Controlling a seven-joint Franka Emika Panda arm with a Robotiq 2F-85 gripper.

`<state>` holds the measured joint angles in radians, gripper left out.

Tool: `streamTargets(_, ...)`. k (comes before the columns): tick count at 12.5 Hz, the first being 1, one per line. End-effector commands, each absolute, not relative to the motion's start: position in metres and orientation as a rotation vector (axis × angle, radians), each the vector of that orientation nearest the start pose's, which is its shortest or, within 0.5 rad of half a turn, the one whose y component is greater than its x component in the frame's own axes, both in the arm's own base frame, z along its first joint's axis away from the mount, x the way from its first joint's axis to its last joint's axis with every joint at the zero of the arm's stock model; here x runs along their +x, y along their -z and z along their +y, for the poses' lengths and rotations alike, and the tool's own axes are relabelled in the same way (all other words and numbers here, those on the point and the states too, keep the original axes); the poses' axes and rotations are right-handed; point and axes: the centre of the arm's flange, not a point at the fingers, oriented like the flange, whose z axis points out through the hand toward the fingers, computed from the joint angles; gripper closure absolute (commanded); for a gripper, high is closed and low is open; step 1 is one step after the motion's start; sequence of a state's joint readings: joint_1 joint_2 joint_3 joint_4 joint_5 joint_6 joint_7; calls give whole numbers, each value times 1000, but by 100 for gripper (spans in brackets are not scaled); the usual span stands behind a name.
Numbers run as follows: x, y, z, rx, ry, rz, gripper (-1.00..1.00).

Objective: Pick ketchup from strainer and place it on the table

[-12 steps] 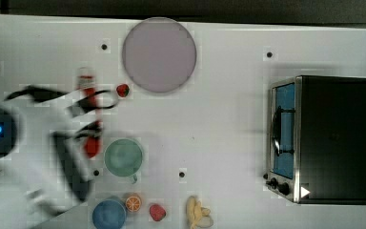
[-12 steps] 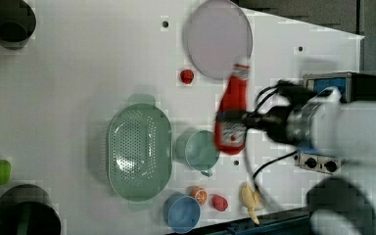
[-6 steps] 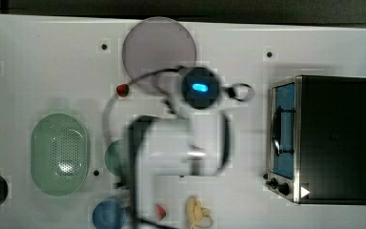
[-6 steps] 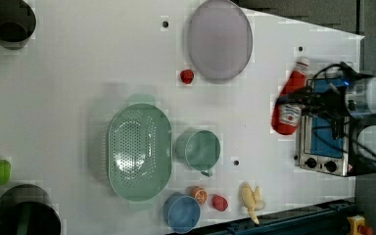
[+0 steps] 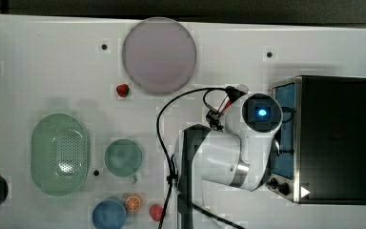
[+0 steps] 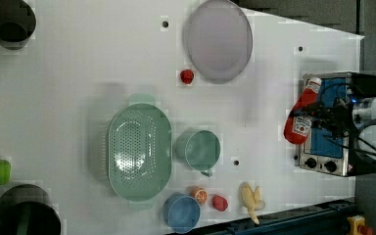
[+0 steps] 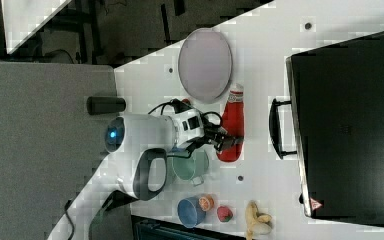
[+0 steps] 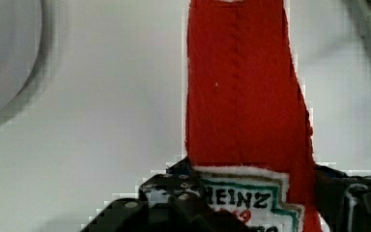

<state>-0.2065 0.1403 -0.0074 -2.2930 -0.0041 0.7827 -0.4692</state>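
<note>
The gripper [image 7: 228, 139] is clamped on the ketchup [image 7: 232, 129], its dark fingers [image 8: 166, 198] pressing on either side of the bottle's labelled lower body while the red neck reaches away from them. In the left view the ketchup [image 6: 300, 119] hangs in the gripper [image 6: 318, 117], held clear of the table [image 6: 78, 63], with its white cap pointing toward the left view's top and its base just beside the front of the small oven [image 6: 340, 147]. In the right view the bottle sits between the gripper's wrist and the oven's black handle [image 7: 276, 129], and its cap comes close to the rim of the grey-lilac plate [image 7: 205, 65]. On the arm's side of the gripper in the right view stands the green cup [image 7: 190, 165], partly behind the arm. The strainer [image 6: 138, 152] lies well apart from the gripper, beyond the green cup [image 6: 199, 149] in the left view, and nothing rests in it. Further off, along the left view's bottom edge, are a blue cup [image 6: 182, 214], an orange slice [image 6: 199, 195], a strawberry [image 6: 219, 202] and a banana [image 6: 250, 198]; another strawberry [image 6: 187, 76] lies just beside the plate [image 6: 219, 39].
</note>
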Motion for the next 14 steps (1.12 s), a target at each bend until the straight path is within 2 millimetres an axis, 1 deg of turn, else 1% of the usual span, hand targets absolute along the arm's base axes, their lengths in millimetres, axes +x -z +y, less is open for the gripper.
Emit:
streamTargets(1, 507, -232, -44, -3080, -185, 575, -25)
streamTargets(3, 505, -199, -43, -3076, -205, 575, -25)
streamTargets(4, 504, -186, -43, -3075, -208, 576, -25)
streamTargets(5, 503, -176, -43, -3074, -214, 577, -25)
streamTargets(6, 502, -168, -44, -3073, -216, 581, -31)
streamTargets(7, 502, -165, -44, -3072, -211, 582, -51)
streamTargets(8, 503, -168, -45, -3073, -200, 583, -73)
streamTargets(9, 505, -174, -45, -3073, -186, 585, -95)
streamTargets(10, 510, -190, -45, -3073, -147, 585, -100)
streamTargets(11, 517, -214, -43, -3071, -100, 591, -100)
streamTargets(12, 526, -243, -41, -3063, -59, 614, -100)
streamTargets(14, 536, -306, -34, -3046, -56, 702, -100)
